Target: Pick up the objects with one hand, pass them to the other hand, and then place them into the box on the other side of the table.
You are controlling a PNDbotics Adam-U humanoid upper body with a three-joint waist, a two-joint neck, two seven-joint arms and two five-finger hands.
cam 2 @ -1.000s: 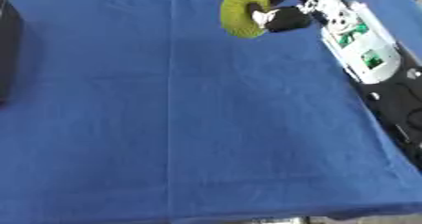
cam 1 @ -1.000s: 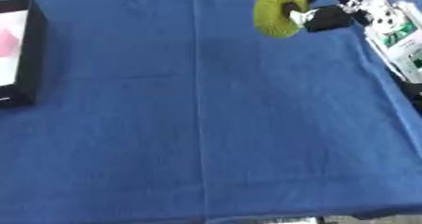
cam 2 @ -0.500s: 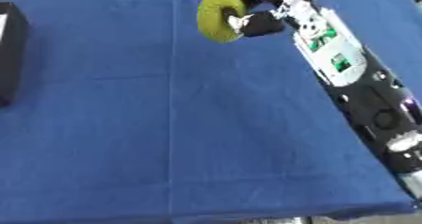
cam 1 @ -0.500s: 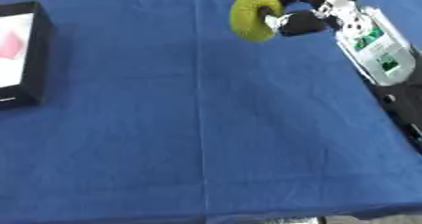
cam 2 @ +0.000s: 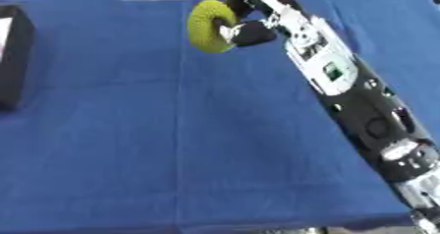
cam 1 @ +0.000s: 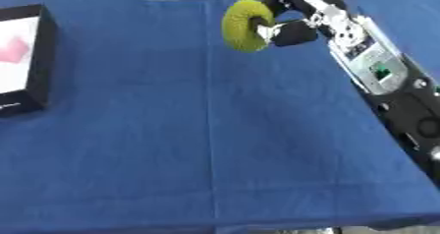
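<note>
- the right hand [cam 1: 288, 24] reached in from the right side toward the far middle of the counter [cam 1: 215, 130], with its long black-and-silver arm [cam 2: 343, 85] running diagonally down to the lower right corner of the view.
- its fingers [cam 1: 292, 32] were curled and clamped on a yellow-green ball with a bumpy surface.
- one finger or the thumb appeared to rest against the ball; exactly which could not be told.
- the ball was held over the far part of the counter, a little right of the middle crease in the blue cloth [cam 1: 129, 169]; it was lifted clear of the cloth.
- the black box [cam 1: 30, 61] stood at the counter's left edge, well apart from the ball, showing a white inside with a pink shape [cam 1: 13, 51] in it.
- in the right eye view only the dark side and a sliver of the white inside of that box showed at the left border.
- the blue cloth covered the whole counter, with a straight fold line running from far to near.
- the left hand showed in neither view.
</note>
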